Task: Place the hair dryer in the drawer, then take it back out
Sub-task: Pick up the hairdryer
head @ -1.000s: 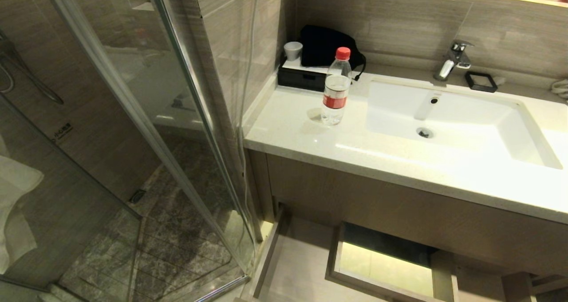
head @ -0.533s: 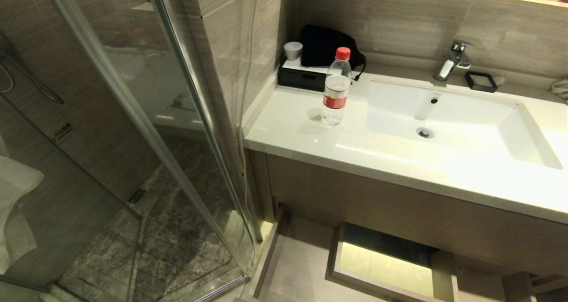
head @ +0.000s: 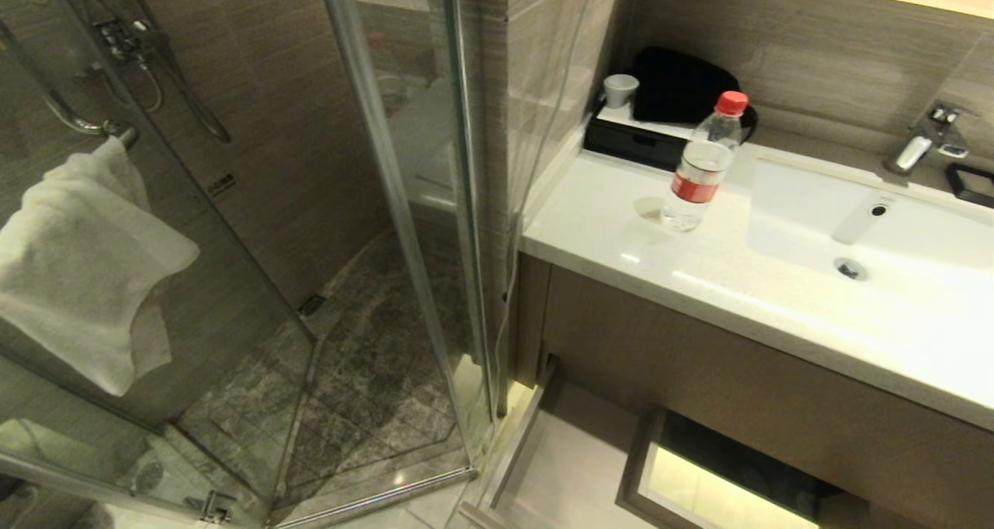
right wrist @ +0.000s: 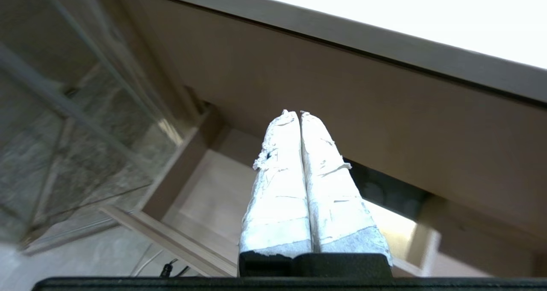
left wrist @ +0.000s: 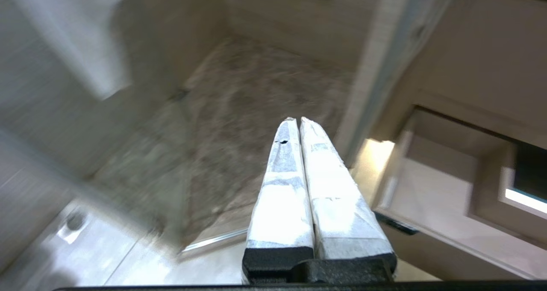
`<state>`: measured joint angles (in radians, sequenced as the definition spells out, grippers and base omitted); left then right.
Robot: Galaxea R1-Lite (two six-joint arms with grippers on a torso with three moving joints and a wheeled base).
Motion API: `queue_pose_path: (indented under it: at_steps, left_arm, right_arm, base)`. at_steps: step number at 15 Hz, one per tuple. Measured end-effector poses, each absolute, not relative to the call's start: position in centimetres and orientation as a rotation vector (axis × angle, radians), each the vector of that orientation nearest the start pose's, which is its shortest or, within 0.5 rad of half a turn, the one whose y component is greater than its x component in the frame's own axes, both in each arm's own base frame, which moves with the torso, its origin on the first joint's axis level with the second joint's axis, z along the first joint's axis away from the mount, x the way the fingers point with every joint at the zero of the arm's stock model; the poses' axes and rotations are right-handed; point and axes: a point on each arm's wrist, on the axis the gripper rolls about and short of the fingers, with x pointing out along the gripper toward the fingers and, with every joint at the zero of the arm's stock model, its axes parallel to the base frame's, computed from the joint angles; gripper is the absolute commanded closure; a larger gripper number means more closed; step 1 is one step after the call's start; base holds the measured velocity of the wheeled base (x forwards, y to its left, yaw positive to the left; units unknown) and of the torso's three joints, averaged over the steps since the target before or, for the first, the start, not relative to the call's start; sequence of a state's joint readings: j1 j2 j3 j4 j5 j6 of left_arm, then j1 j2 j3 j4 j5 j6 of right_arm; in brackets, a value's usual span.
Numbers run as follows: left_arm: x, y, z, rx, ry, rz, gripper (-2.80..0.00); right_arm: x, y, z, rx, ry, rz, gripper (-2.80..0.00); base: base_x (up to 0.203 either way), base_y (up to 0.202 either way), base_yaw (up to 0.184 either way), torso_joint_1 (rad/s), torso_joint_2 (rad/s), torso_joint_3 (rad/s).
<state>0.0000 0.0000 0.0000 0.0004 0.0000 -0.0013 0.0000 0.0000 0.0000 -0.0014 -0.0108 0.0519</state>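
Your way into the drawer is open from above: it stands pulled out below the counter, its floor bare up to the boxed cutout. The counter overhangs its rear. To its left, the glass shower wall closes off that side. A water bottle stands on the counter.

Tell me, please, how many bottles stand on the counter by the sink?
1. The bottle, clear with a red cap, stands upright on the counter left of the sink. The counter's right end is out of view.
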Motion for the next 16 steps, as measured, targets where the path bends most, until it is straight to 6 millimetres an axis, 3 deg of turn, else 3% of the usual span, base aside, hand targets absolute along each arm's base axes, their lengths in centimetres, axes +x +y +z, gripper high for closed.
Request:
queue_pose_path:
  at_steps: [7,16]
  left_arm:
    - [-2.28,0.00,7.55,-0.001,0.000,-0.001,0.00]
    - [-2.28,0.00,7.55,-0.001,0.000,0.000,0.00]
  right_arm:
    - [-2.28,-0.02,7.56,0.052,-0.002,-0.011,0.00]
    - [-2.28,-0.02,7.56,0.052,-0.002,-0.011,0.00]
  base:
    - [0.000,0.002,0.002,0.001,0.00,0.000]
    - [0.001,0.009,-0.160,0.002,0.00,0.001]
